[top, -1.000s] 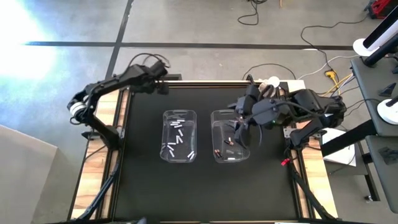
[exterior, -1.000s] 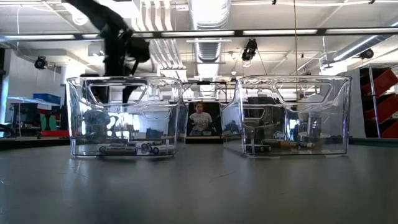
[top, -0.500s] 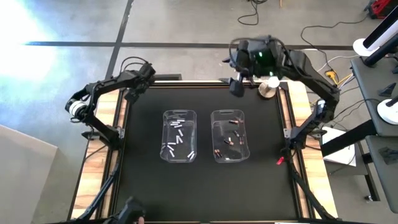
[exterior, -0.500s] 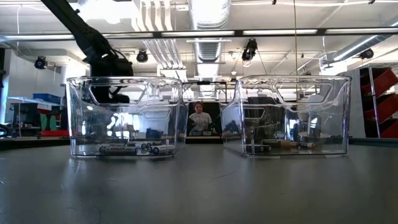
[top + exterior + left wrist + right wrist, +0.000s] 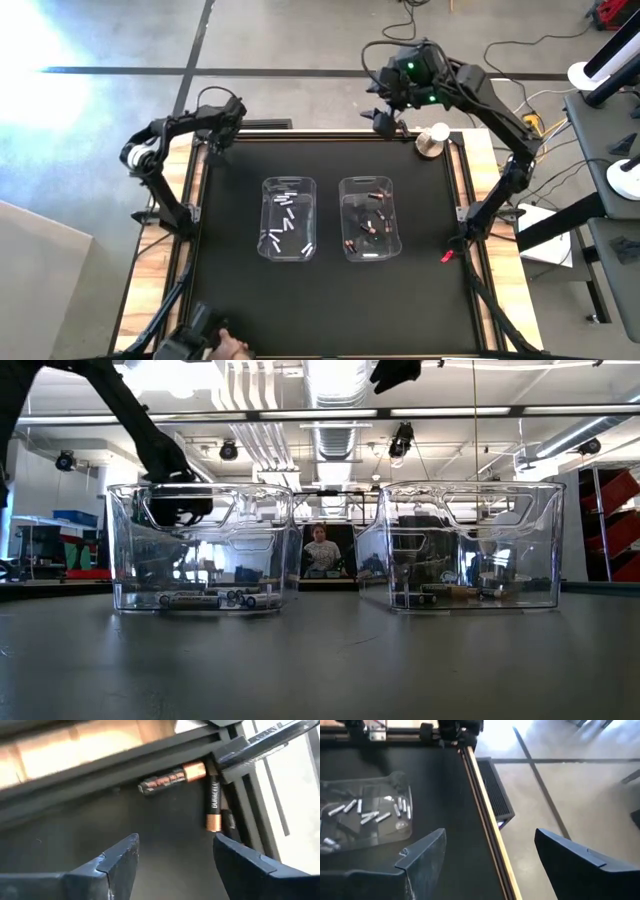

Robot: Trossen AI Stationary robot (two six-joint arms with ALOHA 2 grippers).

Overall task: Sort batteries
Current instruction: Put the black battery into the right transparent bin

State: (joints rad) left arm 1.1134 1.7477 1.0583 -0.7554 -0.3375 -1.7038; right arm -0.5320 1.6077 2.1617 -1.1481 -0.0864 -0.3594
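Note:
Two clear bins stand mid-table. The left bin (image 5: 288, 217) holds several white batteries (image 5: 290, 224); the right bin (image 5: 370, 217) holds several dark batteries (image 5: 367, 226). Three dark, copper-ended batteries (image 5: 172, 777) (image 5: 213, 806) lie loose on the black mat at the table's far left corner, beside the frame rail. My left gripper (image 5: 175, 855) hangs open just above the mat there (image 5: 213, 143), pointing steeply down, short of them all. My right gripper (image 5: 383, 122) is open, high over the far edge, with nothing between its fingers (image 5: 490, 860).
A round silvery object (image 5: 432, 141) sits at the far right corner. A person's hand (image 5: 218, 345) shows at the near edge, left of centre. Another person (image 5: 322, 550) sits in the room beyond the table. Black mat lies bare around the bins.
My left gripper has moved toward the table's far left corner and come down, rolling about its own axis. My right gripper has swung from above the right bin to over the far edge, staying high. The bins and their batteries have kept still.

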